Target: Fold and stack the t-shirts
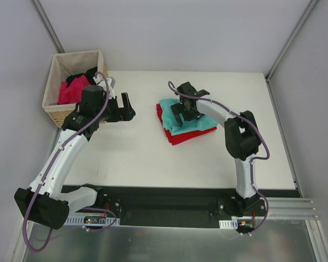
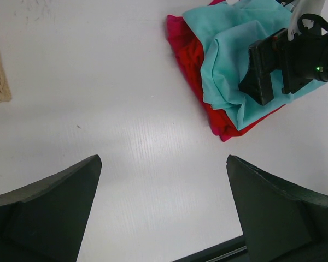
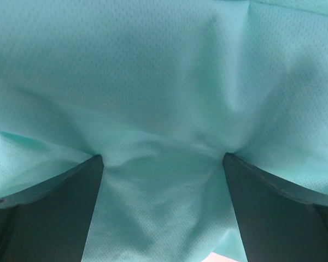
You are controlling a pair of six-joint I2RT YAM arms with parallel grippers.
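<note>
Fingers (image 3: 44, 218) of the right gripper (image 3: 164, 161) stood spread wide, tips pressing the teal t-shirt (image 3: 164, 82) between them (red t-shirt (image 1: 181, 136) beneath); left gripper (image 2: 163, 164) hung released, both shirts beyond its fingertips.

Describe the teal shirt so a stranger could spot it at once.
Look at the white table, right of the basket. The teal shirt lies under the right gripper, on top of a red shirt. It is the only blue-green cloth there.

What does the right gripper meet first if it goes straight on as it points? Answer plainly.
The teal t-shirt: the open right gripper seems to press into it, with the red t-shirt beneath.
</note>
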